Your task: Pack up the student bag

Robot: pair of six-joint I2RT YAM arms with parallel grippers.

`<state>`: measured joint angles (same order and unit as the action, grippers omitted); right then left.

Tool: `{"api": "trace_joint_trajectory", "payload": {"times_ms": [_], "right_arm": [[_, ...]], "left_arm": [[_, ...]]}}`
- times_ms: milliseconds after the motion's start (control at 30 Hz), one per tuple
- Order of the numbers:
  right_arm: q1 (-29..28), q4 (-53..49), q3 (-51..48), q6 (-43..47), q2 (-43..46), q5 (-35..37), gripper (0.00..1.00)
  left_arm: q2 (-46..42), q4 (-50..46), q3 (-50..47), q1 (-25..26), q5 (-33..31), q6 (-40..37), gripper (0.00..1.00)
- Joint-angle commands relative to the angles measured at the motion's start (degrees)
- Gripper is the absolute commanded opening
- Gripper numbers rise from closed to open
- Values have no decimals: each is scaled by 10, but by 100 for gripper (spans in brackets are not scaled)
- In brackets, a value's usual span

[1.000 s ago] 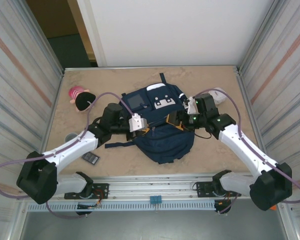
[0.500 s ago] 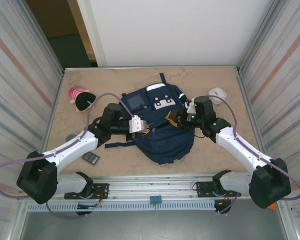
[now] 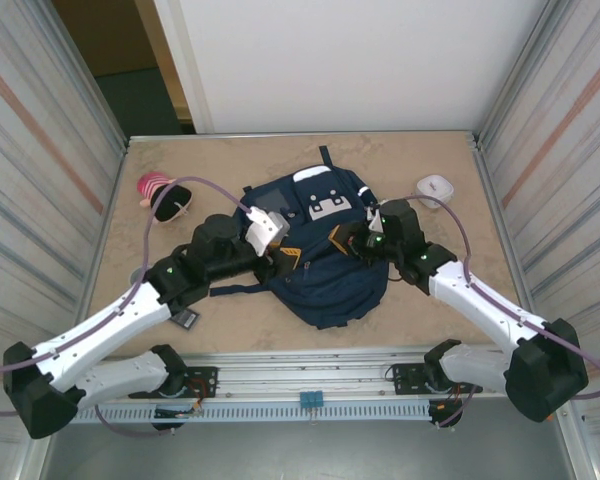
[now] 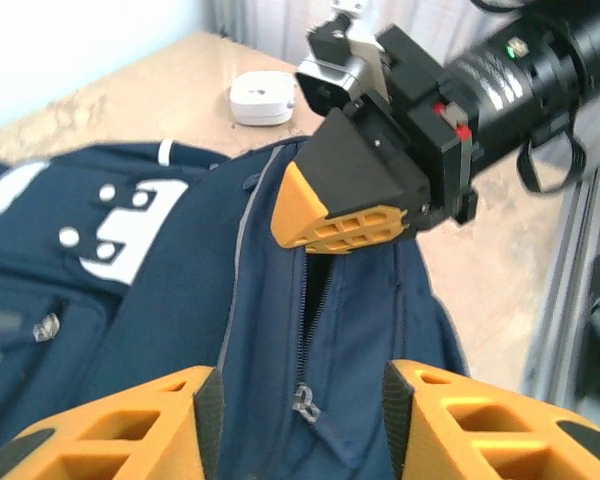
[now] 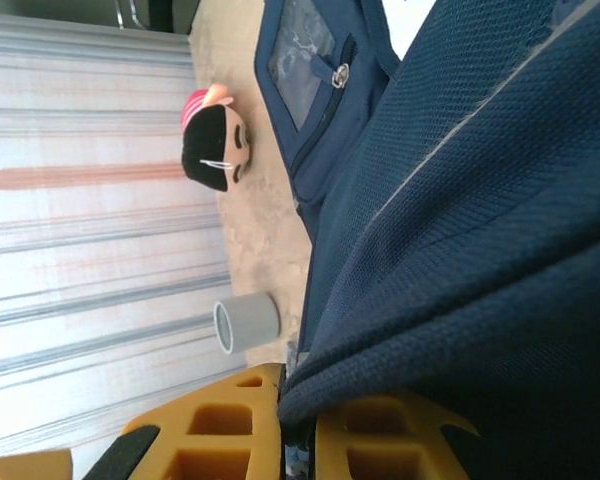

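**Top view, centre of frame.** The student bag [image 3: 325, 265] is laid flat on the table [image 3: 220, 160], between the two arms. The right tool [image 3: 345, 240] is pressed together on a fold of the bag's navy fabric beside the main zipper [image 4: 305, 300]. In the right wrist view the cloth is seen pinched between the orange fingers [image 5: 220, 425]. The left tool [image 4: 300, 395] is spread, with the zipper pull [image 4: 302, 402] seen between its fingers and not gripped. The step in hand is judged to be the opening of the main compartment. Next, a closing of the left tool on the pull is called for, with the fabric held taut opposite. A doll [image 3: 163, 196], a grey cup [image 5: 246, 324] and a small white round device [image 3: 433, 186] lie unpacked on the table.
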<state>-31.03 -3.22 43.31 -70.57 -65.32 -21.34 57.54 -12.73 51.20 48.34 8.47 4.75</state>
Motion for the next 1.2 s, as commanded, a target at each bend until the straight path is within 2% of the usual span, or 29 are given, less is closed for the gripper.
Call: {"api": "trace_joint_trajectory", "payload": {"times_ms": [0, 100, 267, 533, 733, 833, 1067, 1100, 1167], "right_arm": [[-6, 23, 27, 45, -6, 19, 0], [-13, 10, 51, 71, -23, 19, 0], [-27, 15, 78, 81, -52, 3, 0], [-43, 25, 86, 79, -68, 3, 0], [-47, 25, 93, 79, -74, -7, 0], [-48, 20, 97, 81, -72, -10, 0], [-48, 1, 100, 92, -59, -5, 0], [-48, -3, 103, 95, -58, -5, 0], [-48, -9, 105, 98, -56, -4, 0]], "left_arm": [[4, -120, 33, 46, -137, 235, 51], [36, -173, 61, 83, -169, 297, 52], [102, -226, 100, 116, -196, 367, 51], [153, -235, 103, 137, -213, 448, 51], [186, -163, 95, 137, -195, 454, 50], [206, -139, 94, 137, -181, 463, 47], [236, -151, 105, 132, -202, 474, 39], [238, -153, 105, 130, -204, 477, 36], [238, -156, 100, 126, -209, 485, 23]]}}
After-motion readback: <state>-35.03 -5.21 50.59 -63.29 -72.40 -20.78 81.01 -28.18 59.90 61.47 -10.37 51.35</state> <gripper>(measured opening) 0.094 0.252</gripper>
